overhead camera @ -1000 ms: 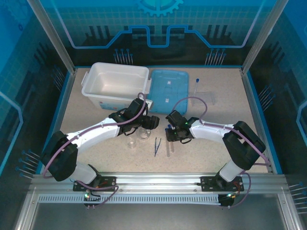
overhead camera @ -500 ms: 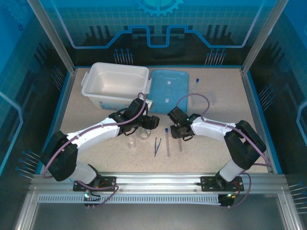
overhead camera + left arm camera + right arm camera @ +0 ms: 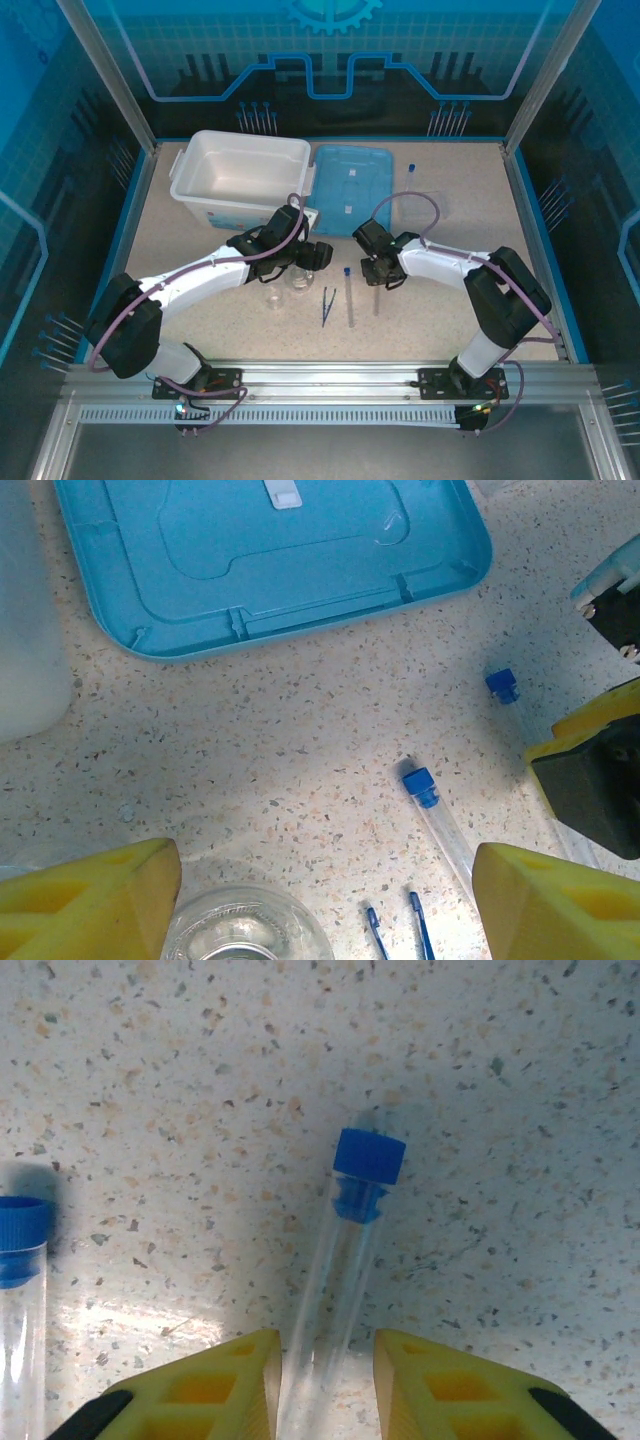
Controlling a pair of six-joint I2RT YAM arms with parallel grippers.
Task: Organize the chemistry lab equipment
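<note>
My left claw [image 3: 326, 885] hangs wide open over the speckled table [image 3: 260, 740]. Its yellow pads [image 3: 90, 900] stand either side of the small clear glass flask [image 3: 245, 935], which sits just beside the left pad and well apart from the right one. From above, a small clear glass beaker [image 3: 274, 298] stands near the flask on my side, and the thin dark-blue tweezers [image 3: 327, 305] lie to its right. My right claw [image 3: 325, 1385] is drawn in narrow around a long thin clear tube with a blue cap [image 3: 345, 1230], cap pointing away from the wrist. I cannot tell whether the pads press on it. A second blue-capped clear tube [image 3: 20, 1300] lies flat just to its left, between it and the tweezers. A third capped tube [image 3: 410, 176] lies well apart, right of the flat light-blue lid [image 3: 348, 165], which lies beside the big white plastic tub [image 3: 225, 208]
</note>
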